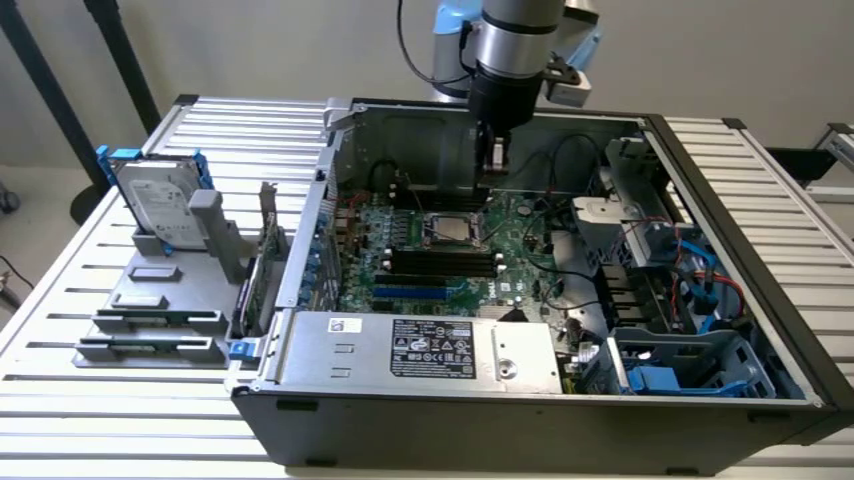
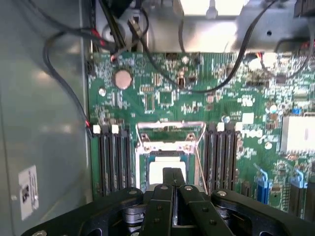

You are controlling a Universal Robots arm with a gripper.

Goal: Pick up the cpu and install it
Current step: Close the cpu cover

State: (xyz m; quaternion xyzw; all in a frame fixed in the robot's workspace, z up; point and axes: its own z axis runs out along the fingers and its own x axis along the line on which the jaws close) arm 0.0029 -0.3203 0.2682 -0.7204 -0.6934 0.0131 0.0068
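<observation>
Gripper [image 1: 495,178] hangs closed above cpu [image 1: 454,228]; white power-supply label [image 1: 434,350] print illegible.

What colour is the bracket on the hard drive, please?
Blue; the bracket shows best in the exterior view.

Cpu [image 2: 158,172] partly behind pincer [image 2: 173,187]
</observation>
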